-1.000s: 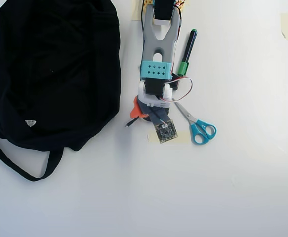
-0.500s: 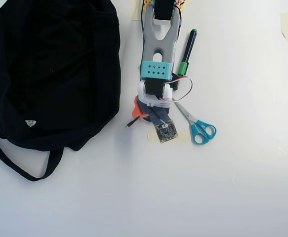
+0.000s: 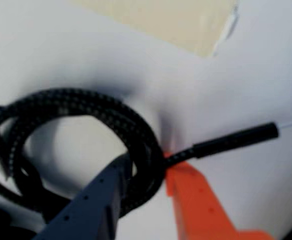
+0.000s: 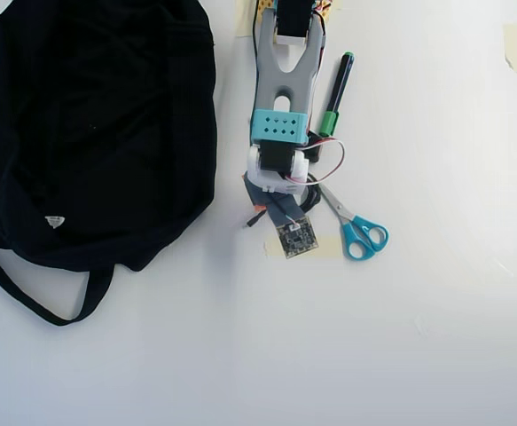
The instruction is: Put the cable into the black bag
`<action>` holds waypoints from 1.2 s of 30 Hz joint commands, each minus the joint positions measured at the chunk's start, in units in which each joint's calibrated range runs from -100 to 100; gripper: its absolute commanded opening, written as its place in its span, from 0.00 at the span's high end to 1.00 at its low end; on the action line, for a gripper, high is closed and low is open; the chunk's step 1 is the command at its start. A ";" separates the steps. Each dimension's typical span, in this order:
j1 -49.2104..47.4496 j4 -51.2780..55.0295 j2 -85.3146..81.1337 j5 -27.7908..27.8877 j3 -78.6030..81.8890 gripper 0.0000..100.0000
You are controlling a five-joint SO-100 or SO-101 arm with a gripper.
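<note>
Since a second ago we see the orange finger point(image 3: 201, 202) drawn in under the wrist in the overhead view, and the plug tip point(image 4: 253, 221) shifted right. The two-finger gripper point(image 3: 148, 175) is clenched on the thin braided black cable point(image 3: 110, 115), pinched between the orange and dark blue fingers. The arm hides most of the coil from above, and the wrist view is blurred. The cable lies on the white table point(image 4: 418, 337), beside the large black fabric bag point(image 4: 98, 124).
</note>
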 commanded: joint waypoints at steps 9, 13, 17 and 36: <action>-0.16 -0.42 -1.14 0.31 -0.35 0.98; -0.31 0.36 -1.30 0.04 -1.61 0.98; -0.61 0.44 -1.38 -0.32 -4.57 0.98; -3.22 18.36 -11.43 -8.66 -22.81 0.98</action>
